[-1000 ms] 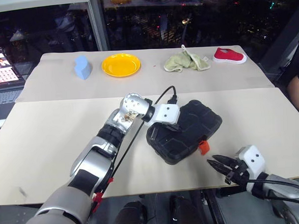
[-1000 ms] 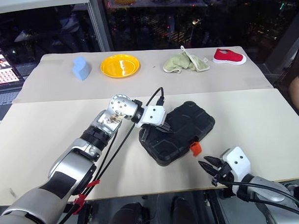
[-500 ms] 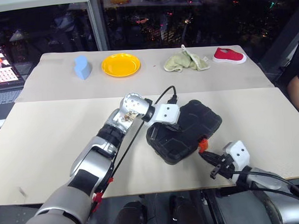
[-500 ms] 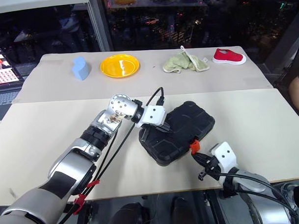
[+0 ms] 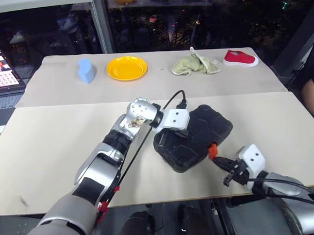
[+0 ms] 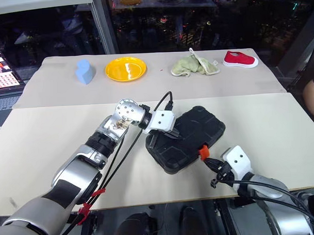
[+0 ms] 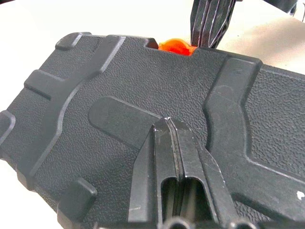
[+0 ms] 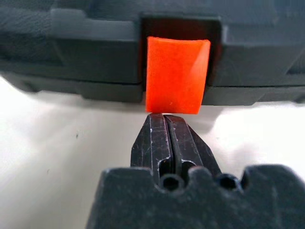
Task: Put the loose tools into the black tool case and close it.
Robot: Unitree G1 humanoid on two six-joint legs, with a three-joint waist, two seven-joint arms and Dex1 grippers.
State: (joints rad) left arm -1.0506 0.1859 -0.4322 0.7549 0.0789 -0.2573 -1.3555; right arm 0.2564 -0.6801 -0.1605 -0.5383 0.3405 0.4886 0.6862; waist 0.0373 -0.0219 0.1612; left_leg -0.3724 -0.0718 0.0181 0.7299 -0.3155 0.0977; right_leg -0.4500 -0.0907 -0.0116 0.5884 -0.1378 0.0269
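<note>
My left gripper (image 7: 172,125), fingers pressed together and holding nothing, rests its tips on the lid of the closed black tool case (image 5: 196,137) lying near the front of the table (image 5: 54,141); my right gripper (image 8: 167,117), likewise closed and empty, touches the lower edge of the case's orange latch (image 8: 177,75).

table (image 5: 55,147): beige | black tool case (image 5: 194,137) closed, at my right gripper (image 5: 220,161) tips | beyond: blue block (image 5: 86,70), yellow plate (image 5: 127,67), green cloth (image 5: 195,64), red shoe (image 5: 240,58)
</note>
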